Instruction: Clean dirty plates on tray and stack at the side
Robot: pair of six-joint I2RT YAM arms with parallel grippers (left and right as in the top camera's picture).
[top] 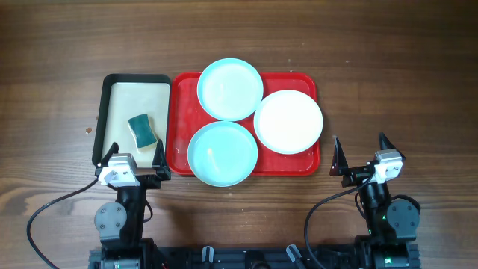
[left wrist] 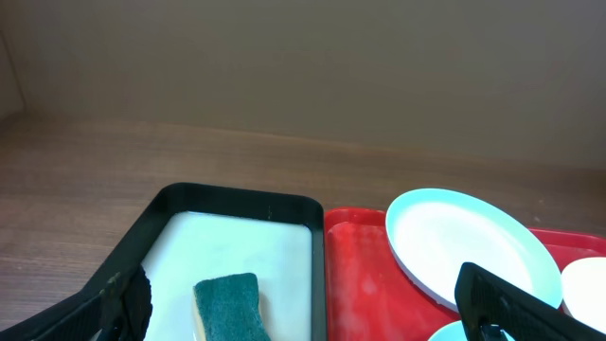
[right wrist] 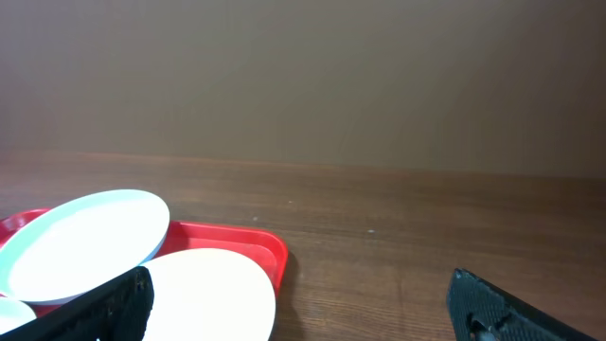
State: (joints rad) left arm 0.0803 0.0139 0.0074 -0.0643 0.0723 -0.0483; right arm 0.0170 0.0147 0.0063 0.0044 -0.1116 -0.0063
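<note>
Three plates lie on the red tray (top: 183,112): a light-blue plate (top: 230,89) at the back, a second light-blue plate (top: 222,153) at the front, and a white plate (top: 288,122) on the right. My left gripper (top: 136,153) is open at the table's near side, in front of the black tray, nothing between its fingers. My right gripper (top: 360,146) is open too, empty, just right of the red tray's front corner. The left wrist view shows the back blue plate (left wrist: 469,244) and the red tray (left wrist: 365,279). The right wrist view shows the white plate (right wrist: 213,294) and the blue plate (right wrist: 85,244).
A black-rimmed tray (top: 104,119) with a cream inside adjoins the red tray's left side and holds a green sponge (top: 141,130), also seen in the left wrist view as the sponge (left wrist: 229,303). Bare wood table (top: 396,90) surrounds both trays.
</note>
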